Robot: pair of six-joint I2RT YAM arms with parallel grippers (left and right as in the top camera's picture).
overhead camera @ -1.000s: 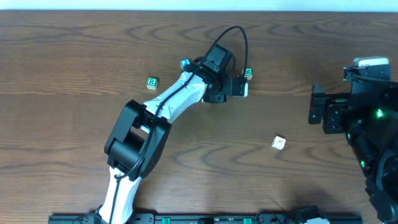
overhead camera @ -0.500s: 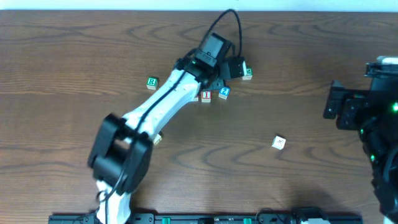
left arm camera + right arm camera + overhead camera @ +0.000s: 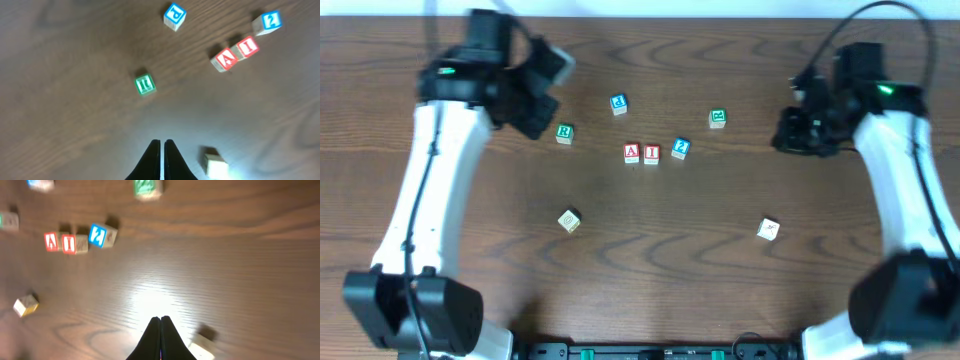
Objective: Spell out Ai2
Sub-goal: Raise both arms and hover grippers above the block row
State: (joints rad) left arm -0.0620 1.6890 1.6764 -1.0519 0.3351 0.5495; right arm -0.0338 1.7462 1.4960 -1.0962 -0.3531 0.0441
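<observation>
Wrist views: left gripper (image 3: 161, 142) and right gripper (image 3: 160, 318) closed, touching nothing.

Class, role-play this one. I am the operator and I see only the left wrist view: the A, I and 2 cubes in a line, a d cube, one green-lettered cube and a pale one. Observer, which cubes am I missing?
Observer: A second green-lettered cube lies to the right of the 2 cube, a little farther from the robot.
Operator: Anything else outside my frame?
Observer: One more pale cube sits alone, farther right and nearer the robot. Its marking is too small to read.
Operator: And the other arm?
Observer: The right gripper is shut and holds nothing.
</observation>
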